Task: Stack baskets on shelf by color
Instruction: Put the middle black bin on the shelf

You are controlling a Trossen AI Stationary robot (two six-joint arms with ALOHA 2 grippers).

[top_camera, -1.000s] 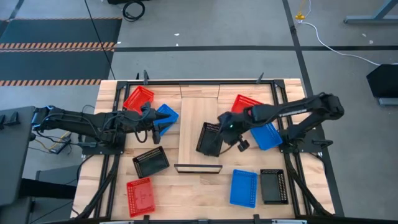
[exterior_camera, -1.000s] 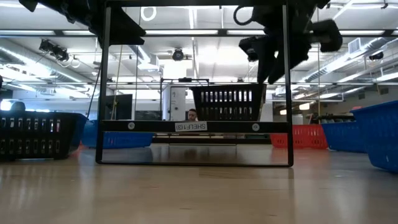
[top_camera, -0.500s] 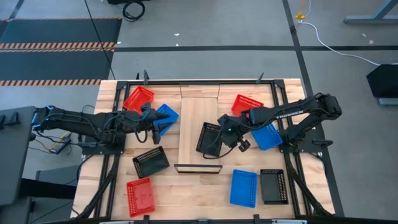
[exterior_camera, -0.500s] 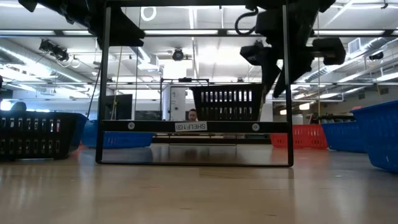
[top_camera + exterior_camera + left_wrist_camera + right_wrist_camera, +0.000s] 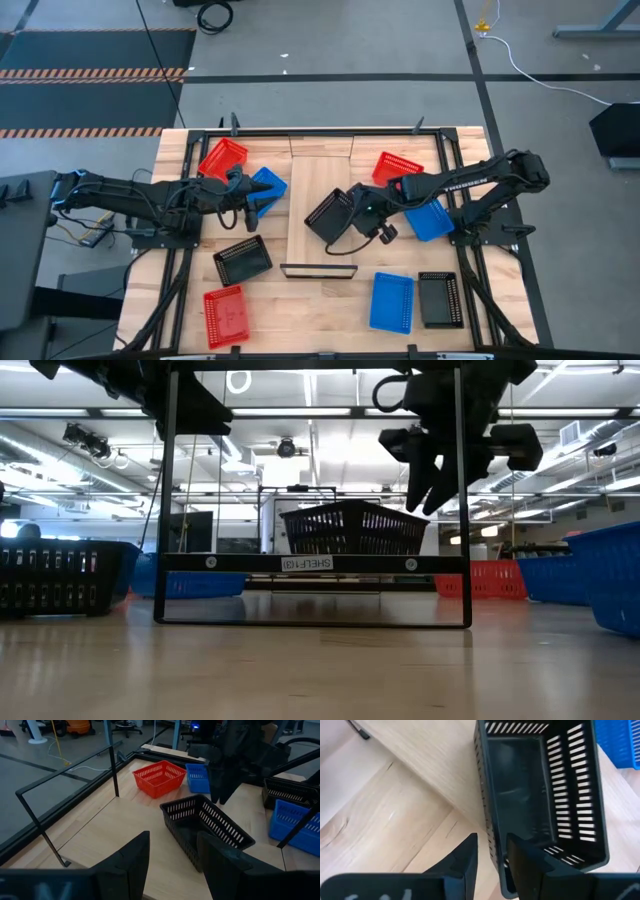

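A: Where was the black basket [image 5: 331, 214] relative to the shelf [image 5: 312, 190]?

B: It lay askew on the shelf's board, one corner past the edge nearest the right gripper [image 5: 365, 203]. Bare board stayed open on the other side.

A: And that gripper's fingers [image 5: 465, 862]?

B: Nearly closed around the basket's side wall, the arm stretched low toward the shelf.

A: The left gripper [image 5: 256, 201]?

B: Beside the shelf, over a blue basket [image 5: 267, 189], fingers spread, grasping nothing.
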